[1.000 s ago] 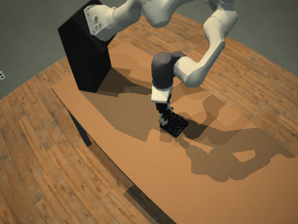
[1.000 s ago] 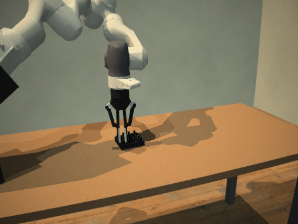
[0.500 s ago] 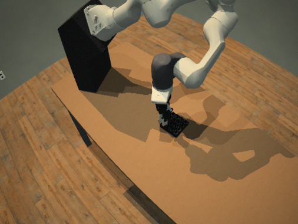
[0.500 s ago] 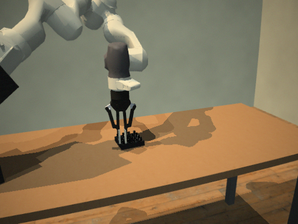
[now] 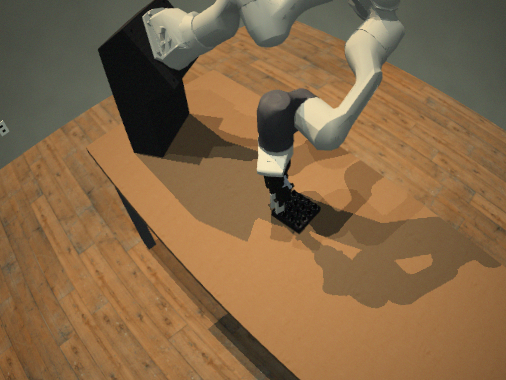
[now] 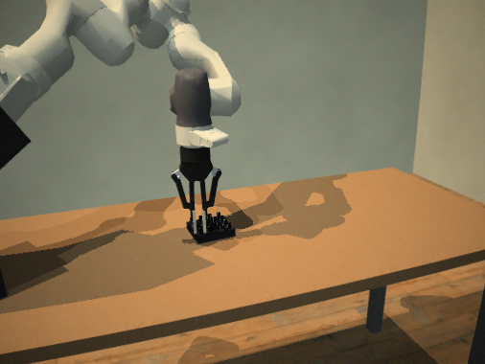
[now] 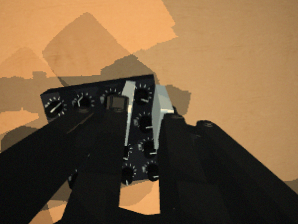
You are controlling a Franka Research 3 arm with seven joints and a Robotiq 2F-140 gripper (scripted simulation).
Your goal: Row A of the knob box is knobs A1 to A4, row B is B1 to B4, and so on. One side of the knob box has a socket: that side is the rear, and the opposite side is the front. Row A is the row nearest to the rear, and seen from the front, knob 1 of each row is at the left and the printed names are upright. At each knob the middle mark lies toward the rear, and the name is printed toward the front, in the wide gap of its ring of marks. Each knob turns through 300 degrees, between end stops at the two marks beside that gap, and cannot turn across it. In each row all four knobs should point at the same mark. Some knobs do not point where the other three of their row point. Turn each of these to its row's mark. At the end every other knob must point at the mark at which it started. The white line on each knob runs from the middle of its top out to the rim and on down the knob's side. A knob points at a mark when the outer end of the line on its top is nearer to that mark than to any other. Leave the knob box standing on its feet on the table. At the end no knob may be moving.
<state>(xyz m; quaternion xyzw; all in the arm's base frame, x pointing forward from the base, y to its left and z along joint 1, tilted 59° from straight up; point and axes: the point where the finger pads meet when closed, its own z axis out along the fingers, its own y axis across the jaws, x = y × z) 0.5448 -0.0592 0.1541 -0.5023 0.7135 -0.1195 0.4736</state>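
A tan, smooth-topped table [image 5: 240, 295] [image 6: 268, 278] [image 7: 225, 45] spans the exterior view's lower half; a black knob box [image 5: 300, 229] [image 6: 216, 237] [image 7: 47, 93] sits directly on it, left of centre.

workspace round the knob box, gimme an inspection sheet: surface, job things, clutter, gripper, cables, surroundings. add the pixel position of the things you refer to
surface: flat tan table [image 5: 225, 280] [image 6: 297, 259] [image 7: 225, 30], crossed by shadows
job's things: knob box [image 5: 300, 215] [image 6: 216, 236] [image 7: 67, 93] on the table, knobs upward; several white lines visible, printed names unreadable, some knobs hidden behind the fingers
clutter: nothing seen
gripper: the gripper [image 5: 277, 206] [image 6: 200, 232] [image 7: 143, 97] is down at the box, fingers a narrow gap apart; whether they grip a knob, cannot tell
cables: nothing seen
surroundings: plank floor [image 5: 50, 250] [image 6: 268, 323], grey-green wall [image 5: 50, 65] [image 6: 297, 96], wall outlet [image 5: 2, 128], black arm mount [image 5: 145, 110]
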